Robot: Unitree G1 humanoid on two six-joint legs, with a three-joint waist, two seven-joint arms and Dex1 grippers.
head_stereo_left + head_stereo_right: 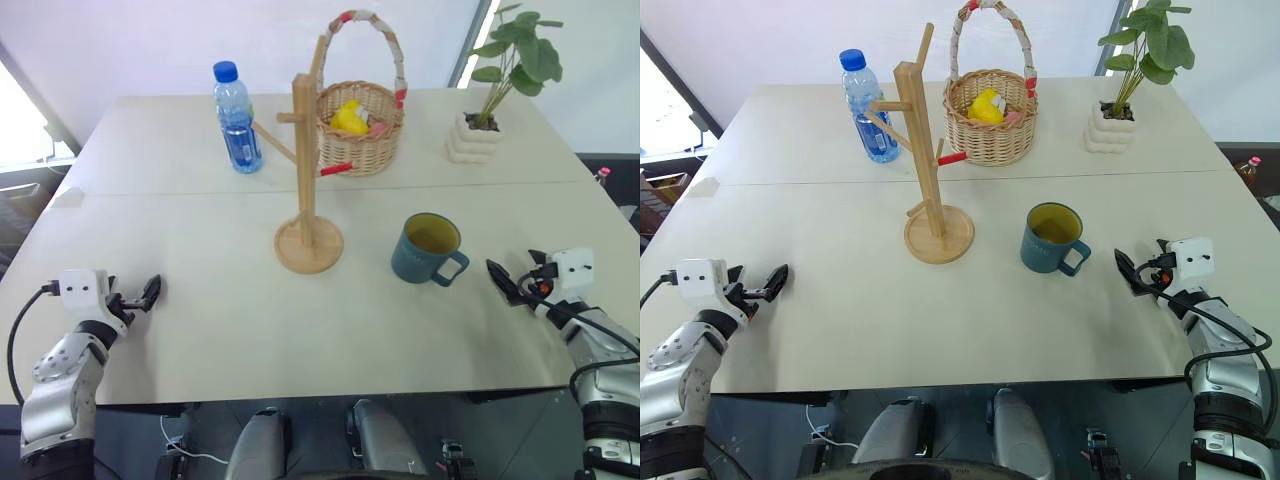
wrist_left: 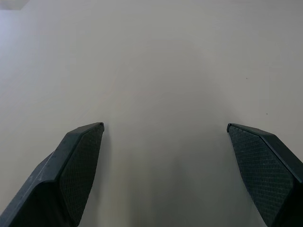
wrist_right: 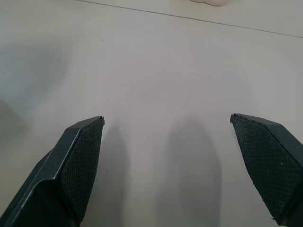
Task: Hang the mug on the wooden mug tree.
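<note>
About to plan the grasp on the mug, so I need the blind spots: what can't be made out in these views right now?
- Basket contents: a yellow item and something pinkish show in the head views, the rest is behind the wicker wall; too small to identify.
- Mug: whether it holds anything; the head views see a yellowish inside only.
- Wooden mug tree: its upper peg overlaps the basket handle in the left eye view.

On the desk (image 1: 200, 330) stand one teal mug (image 1: 428, 250), one wooden mug tree (image 1: 306, 190), one water bottle (image 1: 237, 118) with a blue cap, one wicker basket (image 1: 362, 125) and one potted plant (image 1: 490, 90) — five things in all. Two tools — the left tool (image 1: 148, 292) and the right tool (image 1: 503, 281).
</note>
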